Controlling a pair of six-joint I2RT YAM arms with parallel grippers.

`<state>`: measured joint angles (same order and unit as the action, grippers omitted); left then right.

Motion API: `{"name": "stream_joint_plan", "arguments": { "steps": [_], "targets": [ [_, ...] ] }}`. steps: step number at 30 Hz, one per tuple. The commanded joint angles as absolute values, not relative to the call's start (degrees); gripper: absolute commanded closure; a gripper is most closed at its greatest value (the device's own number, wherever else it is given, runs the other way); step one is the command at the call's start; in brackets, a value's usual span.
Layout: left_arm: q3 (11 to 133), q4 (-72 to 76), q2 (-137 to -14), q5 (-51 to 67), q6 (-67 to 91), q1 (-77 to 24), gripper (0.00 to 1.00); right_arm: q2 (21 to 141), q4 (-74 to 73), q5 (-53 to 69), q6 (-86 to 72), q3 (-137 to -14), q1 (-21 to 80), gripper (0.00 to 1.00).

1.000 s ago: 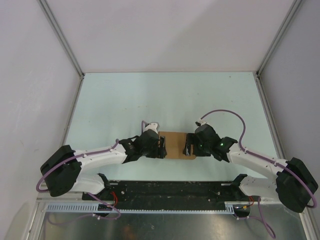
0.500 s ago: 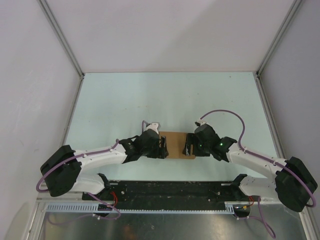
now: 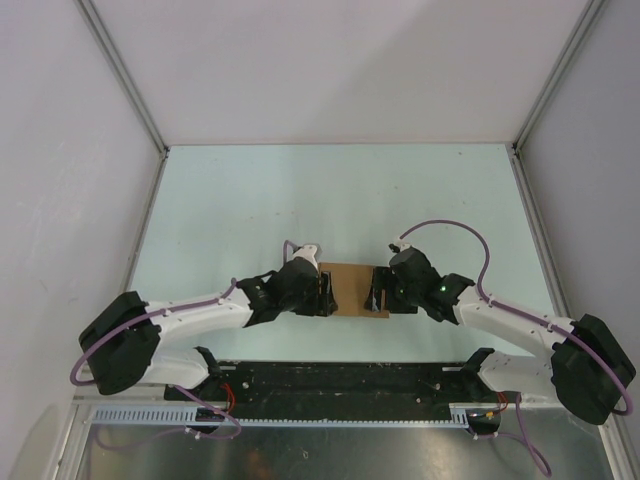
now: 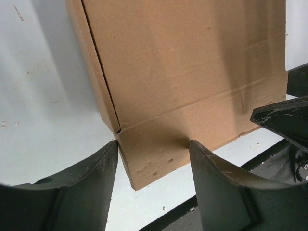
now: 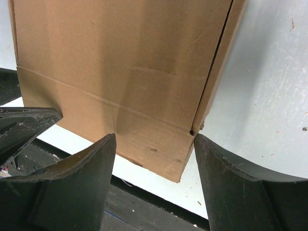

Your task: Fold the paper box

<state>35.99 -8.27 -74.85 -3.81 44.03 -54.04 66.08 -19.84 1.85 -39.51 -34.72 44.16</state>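
Left tool (image 4: 154, 144) first: we are seeing its two dark fingers (image 4: 82, 187) standing well apart, with the near strip of the paper box (image 4: 192, 62) showing between them. One fingertip is sitting right at the corner where a side panel's edge is meeting a crease, and the other is lying over the cardboard further along the same strip (we are not able to tell whether either is pressing). We are reading the right tool (image 5: 154, 137) the same way: jaws wide, one tip at the box's corner notch, the other overlapping the creased strip, nothing clamped that we can make out. From above we are seeing the paper box lying flat on the pale green tabletop (image 3: 330, 190), near its front edge and midway between the two arms, with the left tool touching its left end and the right tool touching its right end
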Motion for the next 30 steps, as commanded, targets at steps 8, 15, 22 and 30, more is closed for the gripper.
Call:
{"name": "stream_joint_plan", "arguments": {
  "steps": [8,15,22,30],
  "targets": [
    [36.04,-6.15,-72.68,-3.16,44.83,-54.49,0.37,65.13,-18.54,2.29,-40.52,-34.80,44.38,0.30],
    [35.42,-6.15,-73.30,-4.48,43.60,-54.49,0.38,65.13,-19.25,0.09,-40.08,-34.54,44.38,0.32],
    [35.07,-6.15,-74.27,-5.27,42.98,-54.49,0.39,65.48,-16.44,0.88,-40.43,-33.14,44.38,0.40],
    [35.07,-6.06,-74.79,-5.36,42.89,-54.49,0.41,65.57,-15.47,1.41,-40.69,-32.34,44.39,0.42]
  ]
}}
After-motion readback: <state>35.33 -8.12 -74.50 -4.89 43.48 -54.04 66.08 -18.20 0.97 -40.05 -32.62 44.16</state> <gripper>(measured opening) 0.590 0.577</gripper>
